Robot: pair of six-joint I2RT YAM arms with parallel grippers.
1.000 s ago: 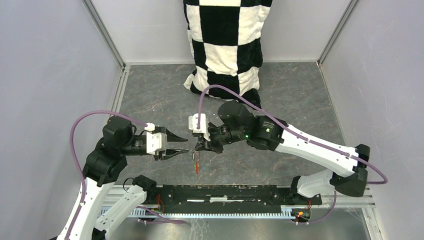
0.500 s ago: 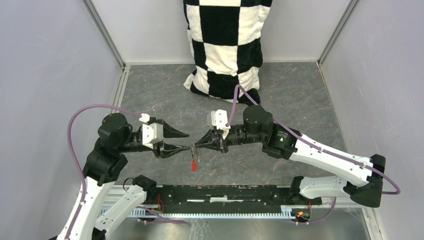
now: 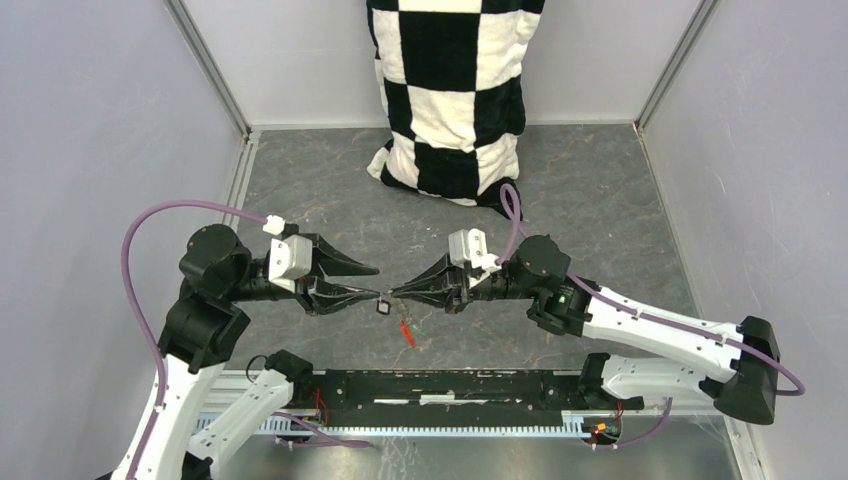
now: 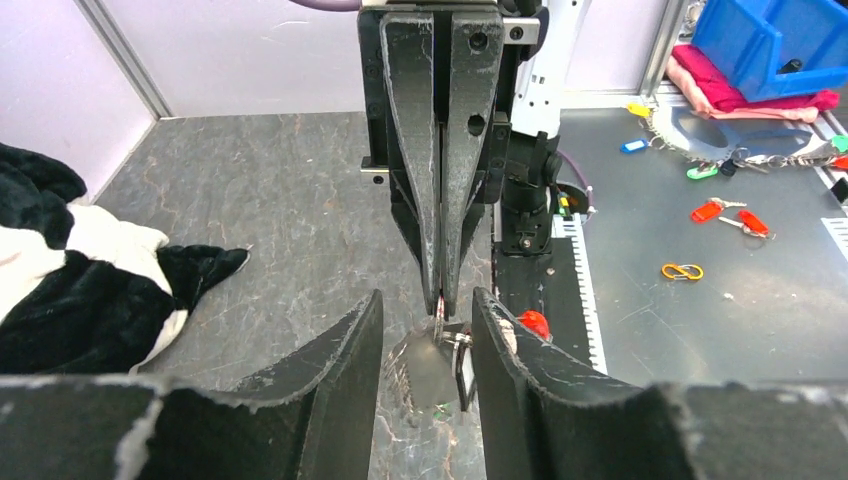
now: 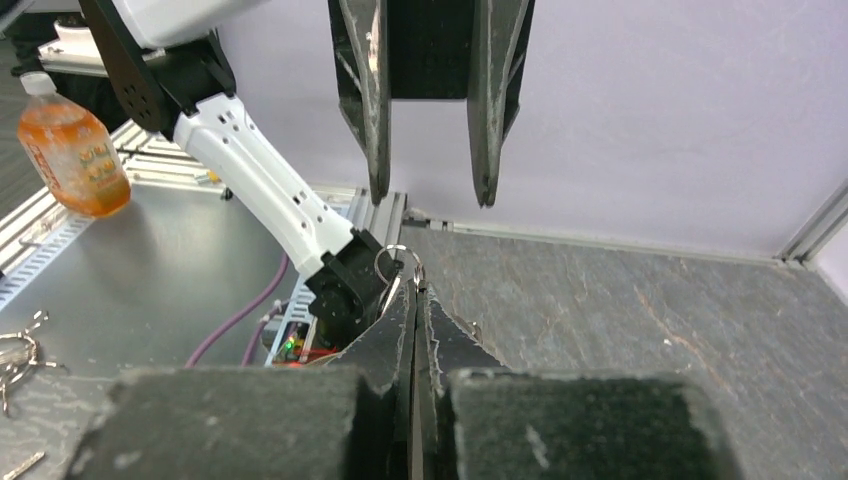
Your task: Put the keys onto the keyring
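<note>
Hanging from R end effector [image 3: 393, 293]: keyring [image 3: 405, 332]

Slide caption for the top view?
Shut right gripper holds the dangling keyring; open left gripper faces it tip to tip.

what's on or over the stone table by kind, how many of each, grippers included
grippers: 2 (left gripper, right gripper)
keyring with red tag: 1
black-tagged key: 1
checkered plush: 1
total: 5
</note>
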